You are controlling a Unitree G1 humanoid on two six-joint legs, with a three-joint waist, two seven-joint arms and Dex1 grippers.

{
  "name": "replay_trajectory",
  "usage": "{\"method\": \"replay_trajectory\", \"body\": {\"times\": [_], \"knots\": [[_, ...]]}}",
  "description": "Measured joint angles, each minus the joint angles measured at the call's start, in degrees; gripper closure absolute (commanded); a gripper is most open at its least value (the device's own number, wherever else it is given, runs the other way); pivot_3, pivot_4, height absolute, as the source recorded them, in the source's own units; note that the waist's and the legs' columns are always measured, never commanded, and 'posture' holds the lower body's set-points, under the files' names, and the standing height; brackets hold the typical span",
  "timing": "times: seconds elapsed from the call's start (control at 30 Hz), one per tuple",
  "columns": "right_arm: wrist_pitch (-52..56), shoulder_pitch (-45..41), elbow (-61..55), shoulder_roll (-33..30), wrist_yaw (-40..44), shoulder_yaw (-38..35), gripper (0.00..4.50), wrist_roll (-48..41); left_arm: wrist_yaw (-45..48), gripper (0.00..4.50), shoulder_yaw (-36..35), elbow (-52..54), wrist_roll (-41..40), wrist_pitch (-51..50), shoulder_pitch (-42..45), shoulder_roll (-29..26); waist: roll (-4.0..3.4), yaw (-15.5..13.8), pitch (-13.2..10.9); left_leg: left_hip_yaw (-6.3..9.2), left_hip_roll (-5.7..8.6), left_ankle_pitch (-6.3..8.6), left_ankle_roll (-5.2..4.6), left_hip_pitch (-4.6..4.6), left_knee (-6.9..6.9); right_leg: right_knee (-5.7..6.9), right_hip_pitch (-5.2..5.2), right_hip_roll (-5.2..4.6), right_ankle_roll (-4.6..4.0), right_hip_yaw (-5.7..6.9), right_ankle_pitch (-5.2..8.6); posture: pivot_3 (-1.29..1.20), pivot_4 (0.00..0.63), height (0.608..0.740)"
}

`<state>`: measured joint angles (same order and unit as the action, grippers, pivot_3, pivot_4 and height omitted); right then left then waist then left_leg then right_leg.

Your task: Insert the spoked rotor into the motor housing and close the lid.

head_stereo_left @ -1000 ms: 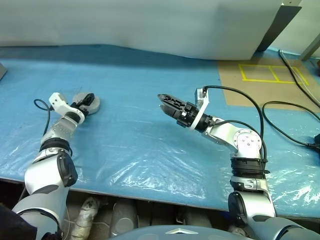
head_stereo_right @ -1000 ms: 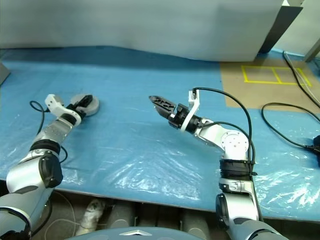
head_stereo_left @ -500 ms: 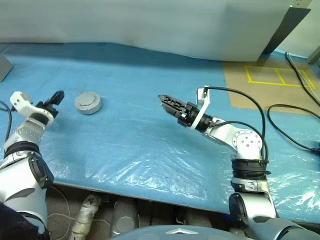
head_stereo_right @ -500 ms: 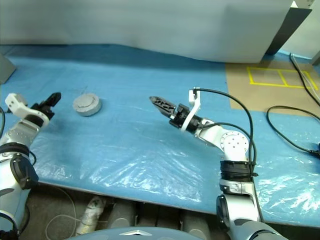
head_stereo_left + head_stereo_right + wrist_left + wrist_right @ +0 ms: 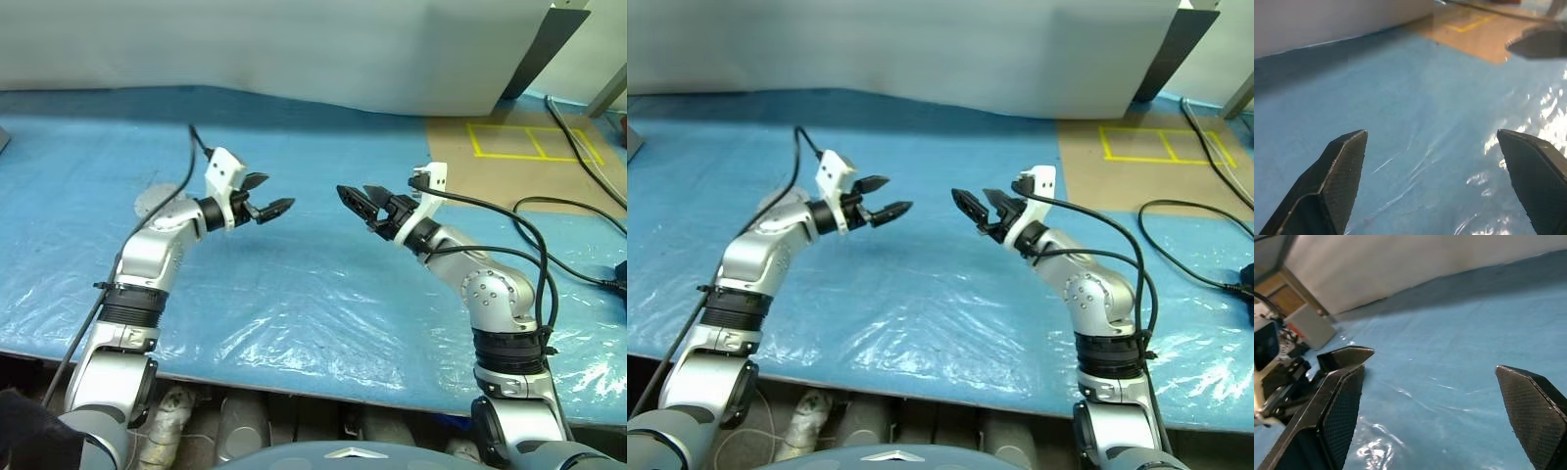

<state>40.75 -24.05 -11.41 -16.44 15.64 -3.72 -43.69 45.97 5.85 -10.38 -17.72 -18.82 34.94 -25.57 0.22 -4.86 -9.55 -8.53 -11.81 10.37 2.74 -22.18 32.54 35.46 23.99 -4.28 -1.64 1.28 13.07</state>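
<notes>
The closed motor housing [image 5: 149, 202] is mostly hidden behind the left arm, with only a grey sliver of it peeking out on the worktop [image 5: 294, 284]. At the far right a black cable [image 5: 573, 211] runs off the edge, and a dark object [image 5: 619, 276] there is cut off.

arms: silver-grey, black joint bands | tools: black textured fingers, white wrist brackets | cables: black

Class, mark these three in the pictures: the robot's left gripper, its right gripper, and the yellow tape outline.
left gripper [image 5: 269, 199], left eye view, gap between its open fingertips.
right gripper [image 5: 359, 193], left eye view, gap between its open fingertips.
yellow tape outline [image 5: 530, 155], left eye view, near edge.
</notes>
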Motion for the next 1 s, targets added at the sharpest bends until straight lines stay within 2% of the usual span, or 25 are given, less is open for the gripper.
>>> {"method": "replay_trajectory", "body": {"times": [0.3,0.57,1.0], "knots": [[-3.20,-0.89,0.08,0.08,0.42,1.33,0.00,8.81,0.60,0.03,-0.06,0.57,0.87,4.43,-0.37,4.91,-0.01,-0.38,0.00,0.00,0.01,0.00,0.00,-0.03,0.06,0.04,0.00,0.00,0.00,-0.02,0.00,0.00,0.150,0.740],[-4.19,-0.82,0.40,0.92,-0.53,4.00,0.00,15.77,-1.26,0.03,-1.91,3.76,-0.47,3.55,-2.23,6.32,-0.02,-0.38,-0.01,0.00,0.01,0.00,0.00,0.00,0.05,0.07,0.00,0.00,0.00,-0.03,0.00,0.00,0.150,0.740],[-7.11,-2.60,4.06,4.40,0.28,5.35,0.00,21.54,-3.79,0.03,-2.36,4.04,0.21,3.34,-3.50,6.39,-0.03,-0.27,-0.01,-0.01,0.01,0.00,0.00,0.01,0.07,0.11,0.00,0.01,0.00,-0.06,0.00,0.00,0.150,0.740]]}}
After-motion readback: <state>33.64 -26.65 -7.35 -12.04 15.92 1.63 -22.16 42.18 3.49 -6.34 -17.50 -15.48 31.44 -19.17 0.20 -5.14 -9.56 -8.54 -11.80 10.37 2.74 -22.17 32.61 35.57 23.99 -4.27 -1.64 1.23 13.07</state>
